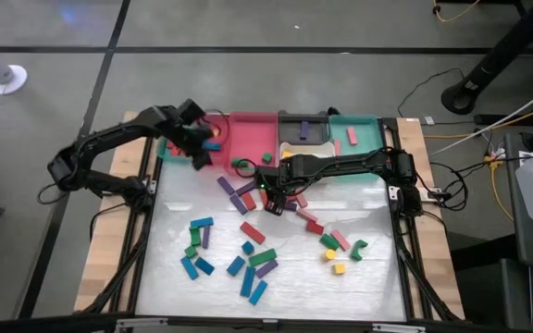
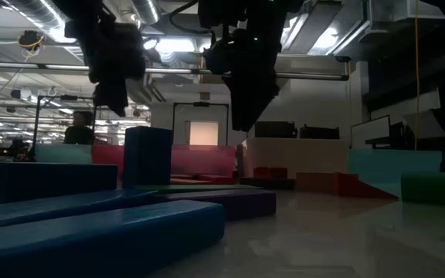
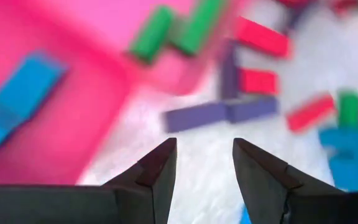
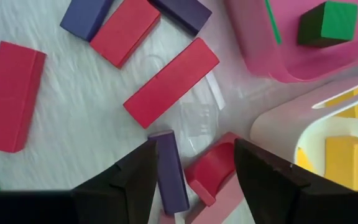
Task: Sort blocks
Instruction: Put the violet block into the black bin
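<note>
Grey concrete floor surrounds the rig; the low view looks into a long lit hall with ceiling strip lights, a pale doorway, and a person far off at the left.

Tabletop [image 1: 378,277]: pale glossy sheet in a wooden frame, trays in a row along the far edge: teal, two pink trays [image 1: 248,129], a dark one, teal again, plus a white tray [image 4: 278,134] seen by the right wrist.

Left arm reaches over the far-left trays. Left gripper [image 1: 199,155] hangs at the left pink tray's near-left corner, fingers parted with nothing between them. A blue block [image 3: 17,99] lies in the pink tray under it; two green blocks [image 3: 173,28] sit in the other pink tray, to the right.

Right arm stretches across from the right. Right gripper [image 1: 271,196] sits low over a cluster, fingers partly open and empty, straddling a purple block [image 4: 169,171] and a curved red block [image 4: 210,174]. A long red bar [image 4: 171,81] lies just beyond them.

Remaining blocks [image 1: 248,259] are scattered over the near half, blue and green to the left, red, yellow and green to the right. Sorting looks early.

Risks, as I judge them:
- Right fingers closing here could catch purple and red together, or wedge one askew, since they lie close side by side.
- Crowded pieces may get shoved toward the white tray's rim.
- Both arms work near the pink trays; they could collide.
</note>
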